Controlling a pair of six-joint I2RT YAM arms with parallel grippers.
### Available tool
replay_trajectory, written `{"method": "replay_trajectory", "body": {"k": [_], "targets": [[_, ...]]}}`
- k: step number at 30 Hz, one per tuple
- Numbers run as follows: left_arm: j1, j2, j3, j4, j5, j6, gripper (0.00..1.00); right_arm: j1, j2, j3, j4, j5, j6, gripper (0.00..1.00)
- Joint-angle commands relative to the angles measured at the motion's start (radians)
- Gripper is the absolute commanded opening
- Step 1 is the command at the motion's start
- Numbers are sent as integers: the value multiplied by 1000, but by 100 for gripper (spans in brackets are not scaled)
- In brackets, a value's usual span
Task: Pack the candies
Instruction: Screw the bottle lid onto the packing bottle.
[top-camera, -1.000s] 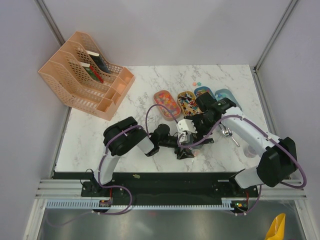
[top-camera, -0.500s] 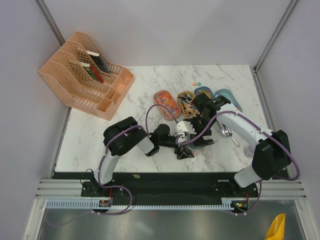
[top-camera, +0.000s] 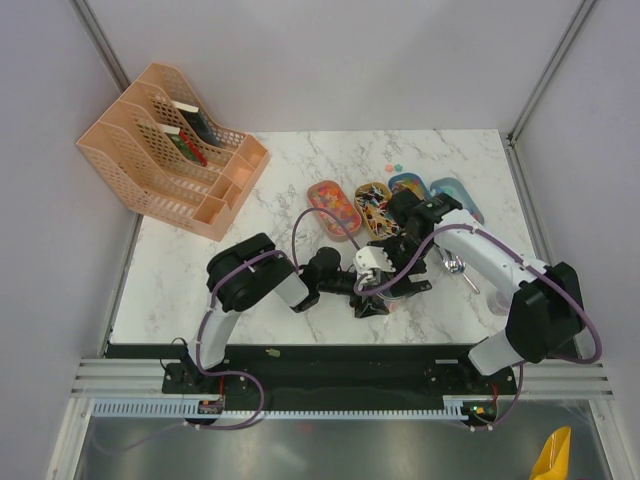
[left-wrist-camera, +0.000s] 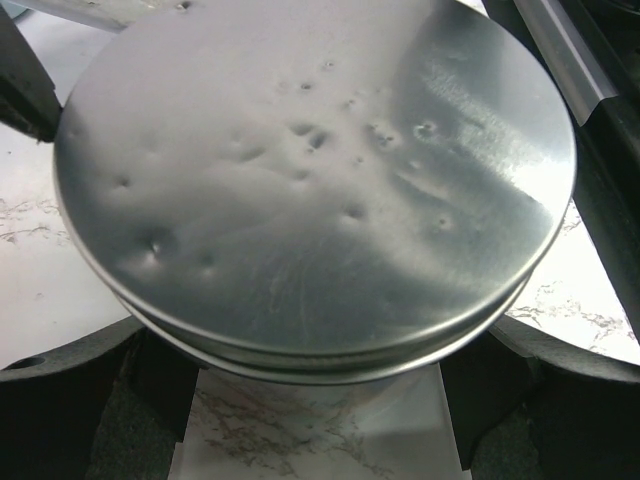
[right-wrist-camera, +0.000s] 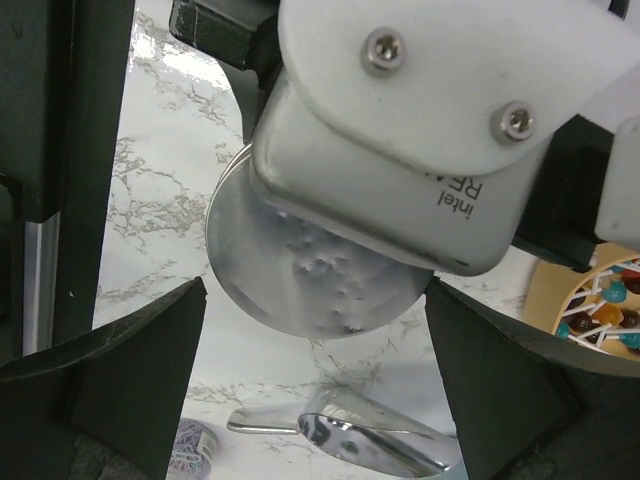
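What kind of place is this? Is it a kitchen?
Probably a robot test booth, not a kitchen: a white marble-pattern table boxed in by plain pale walls, with a left robot arm and right robot arm bolted at its near edge, near small multicoloured candies.

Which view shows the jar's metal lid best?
Left wrist: the lid fills the frame, dents visible. Right wrist shows it partly hidden beneath the camera housing; top view barely shows it.

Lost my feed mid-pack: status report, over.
Left claw clamped on jar. Right claw open, straddling the lid. Candies in trays, lid on. Left wrist camera overhangs lid.
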Motion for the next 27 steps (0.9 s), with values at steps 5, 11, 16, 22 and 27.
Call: {"method": "replay_trajectory", "body": {"k": [5, 11, 16, 22, 27], "targets": [[15, 79, -12, -250, -102, -51, 2, 17, -77, -83, -76, -7, 45, 98], [24, 83, -3, -258, -103, -59, 2, 29, -139, -162, -93, 10, 109, 98], [23, 88, 3, -265, -105, -63, 2, 65, -189, -208, -94, -9, 180, 98], [23, 96, 9, -273, -103, -66, 2, 112, -247, -225, -85, -45, 272, 98], [24, 102, 17, -282, -100, -66, 2, 154, -264, -182, -58, -74, 387, 98]]}}
